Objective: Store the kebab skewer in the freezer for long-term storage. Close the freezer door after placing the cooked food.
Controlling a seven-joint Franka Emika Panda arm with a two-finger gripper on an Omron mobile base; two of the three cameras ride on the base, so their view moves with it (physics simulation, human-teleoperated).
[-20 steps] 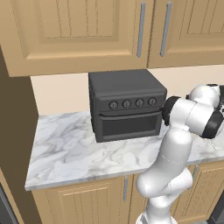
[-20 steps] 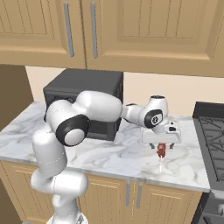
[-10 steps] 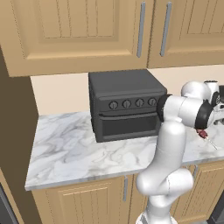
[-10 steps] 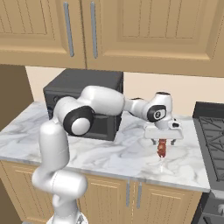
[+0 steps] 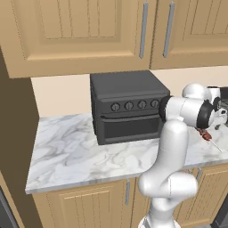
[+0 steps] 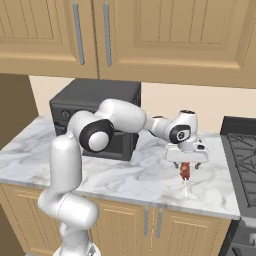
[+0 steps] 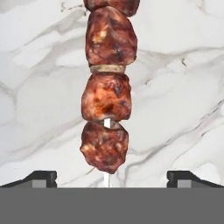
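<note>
A: While the upper cabinets (image 6: pixel 150 35) span the top of both base views, what sits under them?

B: Pale wood doors with grey bar handles, then a cream wall, then a white-and-grey marble counter (image 5: pixel 75 151). More wood cabinet doors run below the counter. At the far right of the right base view is the dark edge of a stove (image 6: pixel 245 150).

A: Any containers, and what is in them?

B: 1 black countertop oven (image 5: pixel 127 107) with 4 knobs across its front. Its door is closed, so I cannot tell what is inside. It stands on the counter against the wall.

A: And the arm?

B: The white arm rises from the base and reaches across in front of the oven toward the right end of the counter, ending in the gripper (image 6: pixel 186 161), which points down.

A: Where is the kebab skewer?

B: The kebab skewer (image 7: pixel 106 87) lies on the marble directly under the gripper, between the oven and the stove. In the hand view, red-brown meat chunks run up a thin pale stick, with a thin tan slice between 2 of them. In the left base view it shows as a small red piece with its stick pointing down and to the right, at the right edge (image 5: pixel 206 135).

A: Is the claw on it?

B: No. The 2 dark fingertips (image 7: pixel 41 177) stand wide apart at either side of the hand view, with the skewer midway between them and touching neither.
</note>
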